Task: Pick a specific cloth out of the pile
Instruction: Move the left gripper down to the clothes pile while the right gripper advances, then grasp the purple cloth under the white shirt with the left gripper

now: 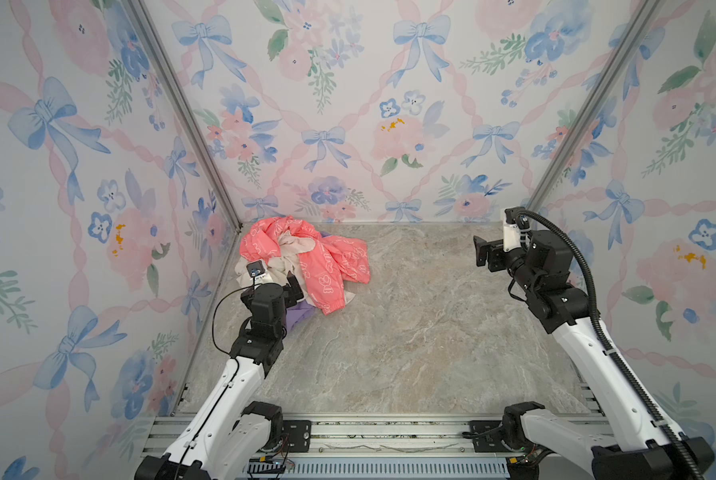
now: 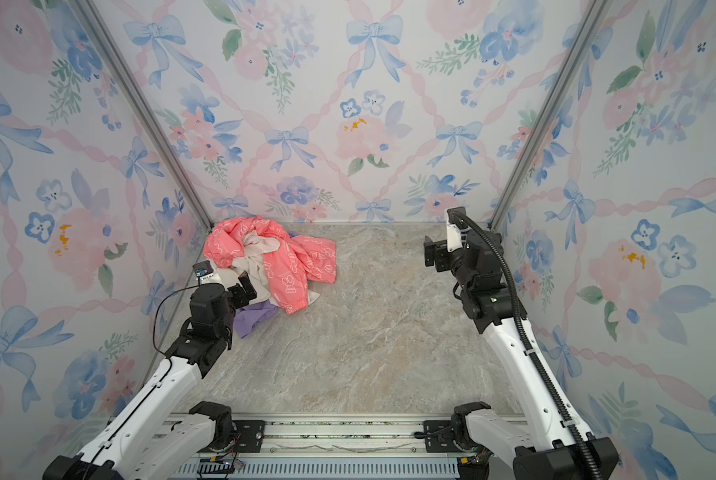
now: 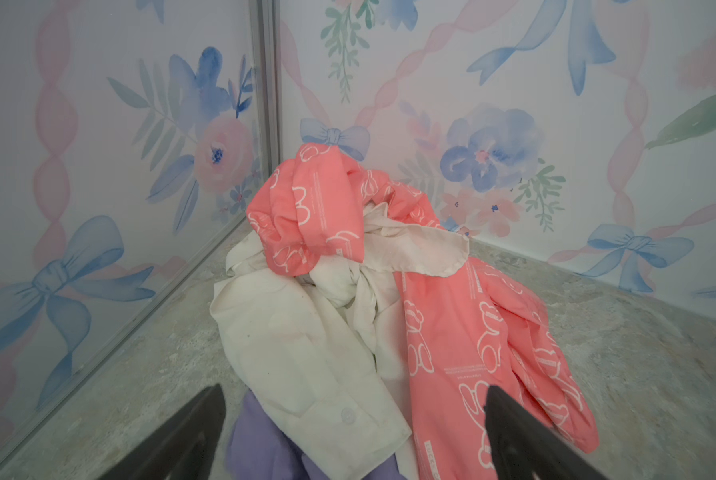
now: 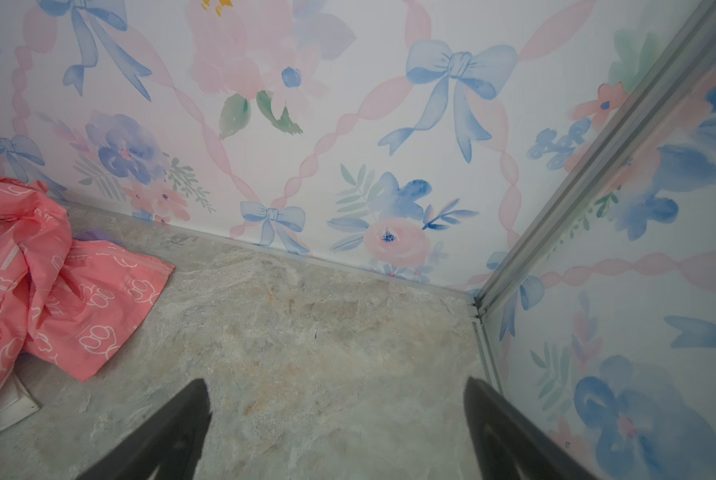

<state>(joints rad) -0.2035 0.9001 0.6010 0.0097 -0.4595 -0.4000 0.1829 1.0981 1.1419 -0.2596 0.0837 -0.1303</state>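
The pile lies in the far left corner of the table in both top views. A coral-pink printed garment drapes over a cream-white shirt. The lavender cloth pokes out from under the pile's near edge, mostly covered. My left gripper hovers open just above that edge, its jaws straddling the shirt's buttoned cuff with the cloth right below. My right gripper hangs open over bare table at the far right, holding nothing.
Floral-papered walls close in the marble-look table on three sides, with aluminium posts in the far corners. A metal rail with the arm bases runs along the front edge. A pink sleeve spreads toward the middle.
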